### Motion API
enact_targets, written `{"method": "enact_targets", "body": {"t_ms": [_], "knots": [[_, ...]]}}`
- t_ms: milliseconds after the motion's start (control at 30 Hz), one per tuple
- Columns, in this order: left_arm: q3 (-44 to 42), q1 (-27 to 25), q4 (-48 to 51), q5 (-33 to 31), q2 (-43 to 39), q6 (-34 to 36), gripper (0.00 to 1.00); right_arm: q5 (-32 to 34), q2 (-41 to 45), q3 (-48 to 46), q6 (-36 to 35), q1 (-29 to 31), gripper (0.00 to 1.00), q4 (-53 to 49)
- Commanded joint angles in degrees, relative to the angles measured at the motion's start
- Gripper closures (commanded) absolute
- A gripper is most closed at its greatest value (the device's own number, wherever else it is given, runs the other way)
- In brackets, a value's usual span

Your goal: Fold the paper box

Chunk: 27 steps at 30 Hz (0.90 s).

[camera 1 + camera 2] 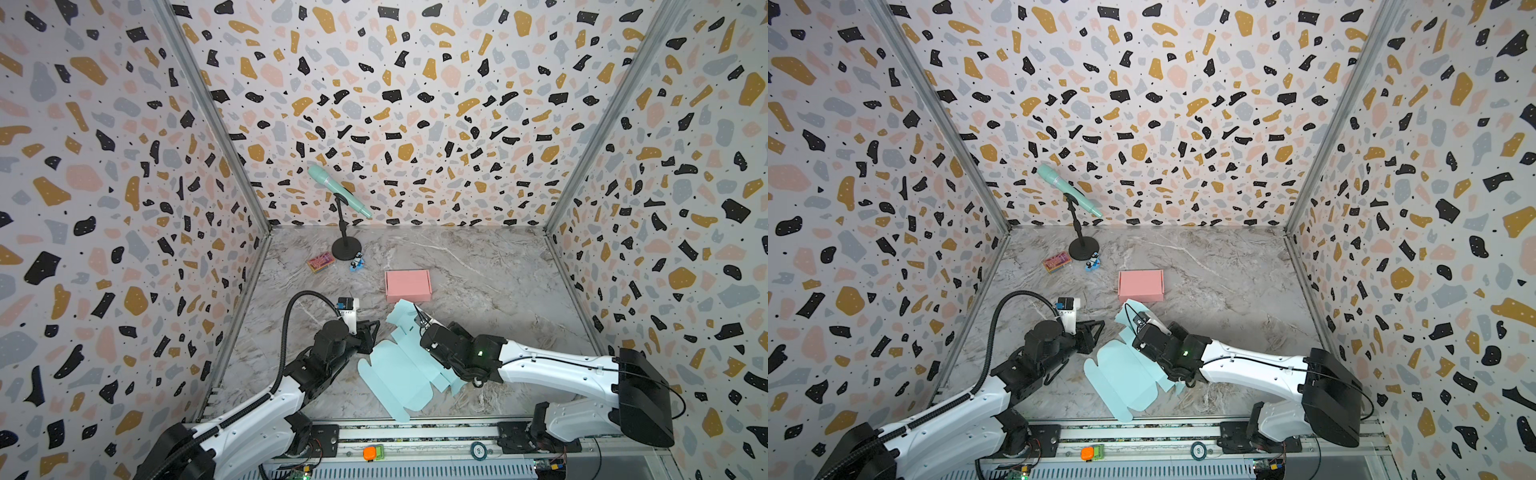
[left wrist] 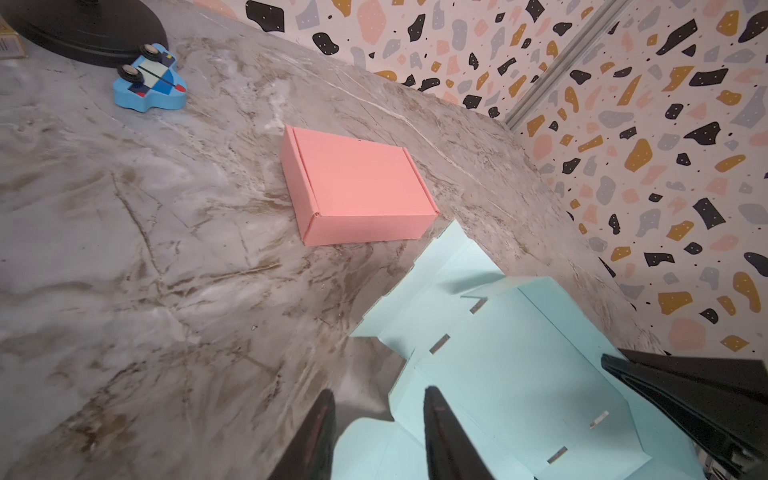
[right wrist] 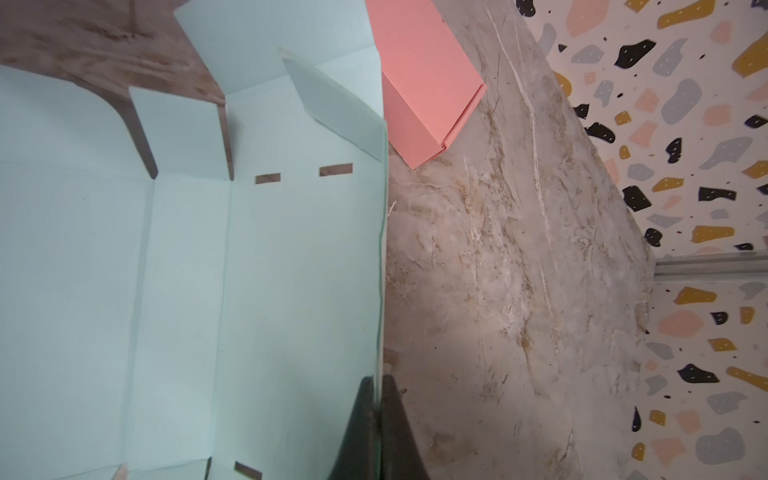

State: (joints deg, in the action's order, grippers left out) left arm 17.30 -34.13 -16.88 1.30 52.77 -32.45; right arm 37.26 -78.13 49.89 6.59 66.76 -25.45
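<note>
The paper box (image 1: 399, 374) is a pale mint die-cut sheet lying mostly flat near the table's front edge in both top views (image 1: 1125, 382). My right gripper (image 3: 378, 378) is shut on the thin edge of one side panel, which stands upright off the table; in a top view its fingers (image 1: 419, 318) point toward the back. The slotted inner face of the paper box (image 3: 187, 270) spreads beside that grip. My left gripper (image 2: 380, 392) is open at the sheet's left edge (image 1: 371, 337). One finger is over the paper box (image 2: 519, 365), the other over bare table. Nothing sits between them.
A folded pink box (image 1: 408, 284) sits just behind the sheet, almost touching its raised flap. Farther back left are a microphone stand (image 1: 344, 249), a blue toy car (image 1: 356, 264) and a small colourful packet (image 1: 320, 262). Patterned walls enclose the marble table (image 1: 498, 282).
</note>
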Motion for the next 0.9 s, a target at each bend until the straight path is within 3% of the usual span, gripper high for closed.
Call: {"method": "enact_targets", "body": {"t_ms": [0,267,567,867], "knots": [[0.5,2.0,-5.0,3.0,1.4,-0.4,0.62,6.7,-0.4,1.8,-2.7,2.6,1.0,-0.2],[0.9,4.4,-7.4,1.4,7.5,1.2,0.62,9.5,0.1,0.1,-9.0,5.1,1.0,4.1],[4.3,7.6,-14.0,6.3,18.2,2.1,0.62,12.1,-1.2,0.2,-14.4,7.1,1.0,7.4],[5.8,7.7,-20.4,15.5,24.9,4.8,0.6,13.5,-3.6,-0.9,-18.2,6.9,1.0,10.7]]}}
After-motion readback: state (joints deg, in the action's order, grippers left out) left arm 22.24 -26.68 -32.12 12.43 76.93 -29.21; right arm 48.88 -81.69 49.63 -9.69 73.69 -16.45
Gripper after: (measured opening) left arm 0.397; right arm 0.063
